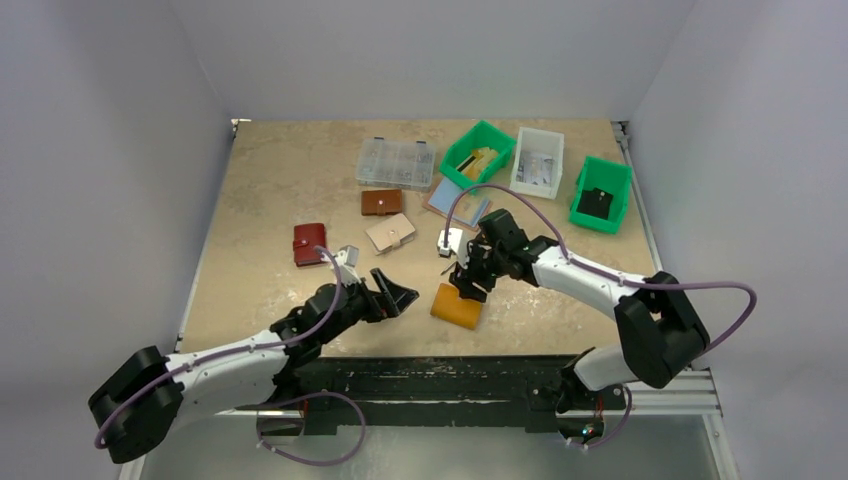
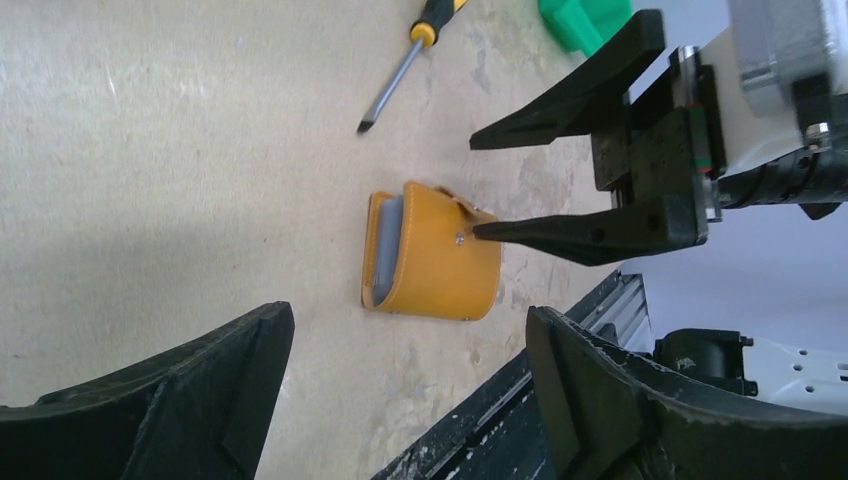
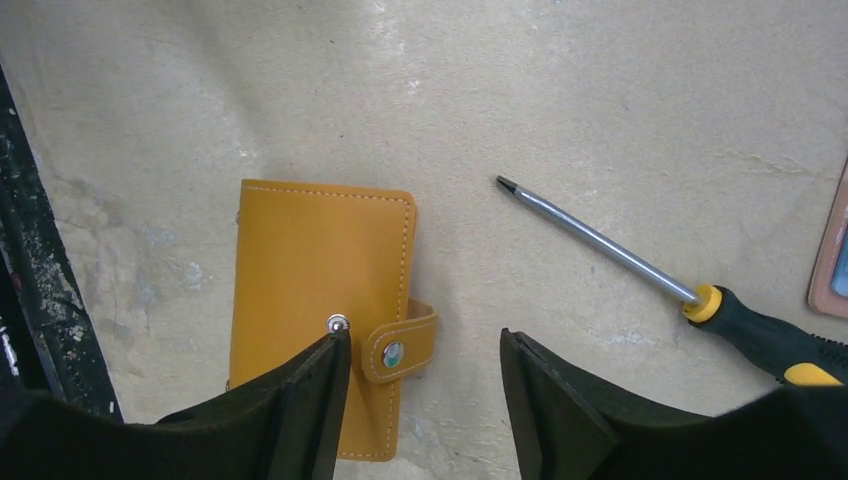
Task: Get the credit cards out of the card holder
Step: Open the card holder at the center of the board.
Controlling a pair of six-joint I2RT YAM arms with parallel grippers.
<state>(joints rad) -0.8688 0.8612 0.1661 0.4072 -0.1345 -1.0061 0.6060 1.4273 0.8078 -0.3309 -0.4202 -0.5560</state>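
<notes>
The tan table [image 1: 270, 180] fills most of the space, with both arms reaching in from its near edge. The left gripper [image 1: 395, 292] hangs low with its fingers spread wide and nothing between them, near the card holder [image 1: 456, 307] but apart from it. The right gripper [image 3: 422, 345] is spread open too, straddling the holder's edge. One fingertip [image 3: 325, 370] sits on the cover and the other is over bare table.

Along the far side stand two green bins [image 1: 455, 165], a white bin [image 1: 533, 190] and a clear box [image 1: 396, 163]. In front of those lie a brown wallet [image 1: 381, 202], a beige wallet [image 1: 390, 232] and a red wallet [image 1: 309, 243].

The card holder lies flat close to the near edge, between the two grippers. It is mustard-yellow leather with pale stitching round its border, and it is folded over. From the left wrist view a blue-grey layer [image 2: 385, 250] shows inside its open side — whether that is cards or slots I cannot tell.

A screwdriver [image 3: 640, 268] with a black-and-yellow handle lies near the holder, not touching it.

The holder's tab [image 3: 400, 348] is unfastened and curls up off the cover, sitting between the right gripper's fingers. Its silver stud [image 3: 338, 322] is bare on the cover — right at the resting fingertip.
</notes>
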